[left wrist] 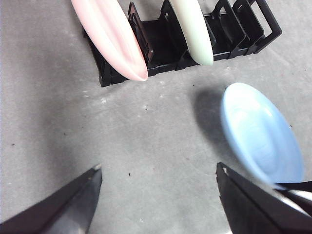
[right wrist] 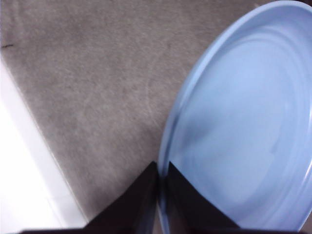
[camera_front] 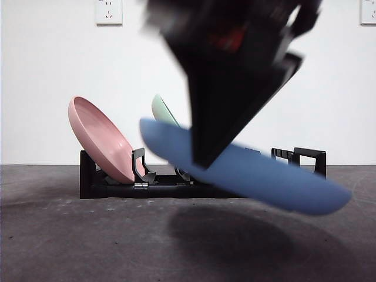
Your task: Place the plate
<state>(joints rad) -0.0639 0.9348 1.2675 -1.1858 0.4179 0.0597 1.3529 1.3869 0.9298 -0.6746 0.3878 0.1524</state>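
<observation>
One round light-blue plastic plate [camera_front: 252, 173] hangs tilted above the grey table [camera_front: 88, 235], its rim pinched by the right hand [right wrist: 162, 181].
Behind it stands one black slotted dish rack [camera_front: 117, 185] holding two plates: one pink [camera_front: 100, 140], one pale green [camera_front: 163, 110]. The left hand [left wrist: 158, 178] hovers before the rack, jaws apart.

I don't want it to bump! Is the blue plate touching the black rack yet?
Apart. The left wrist view shows bare grey table between the blue plate and the black rack. The right pincer holds the plate by its rim.
</observation>
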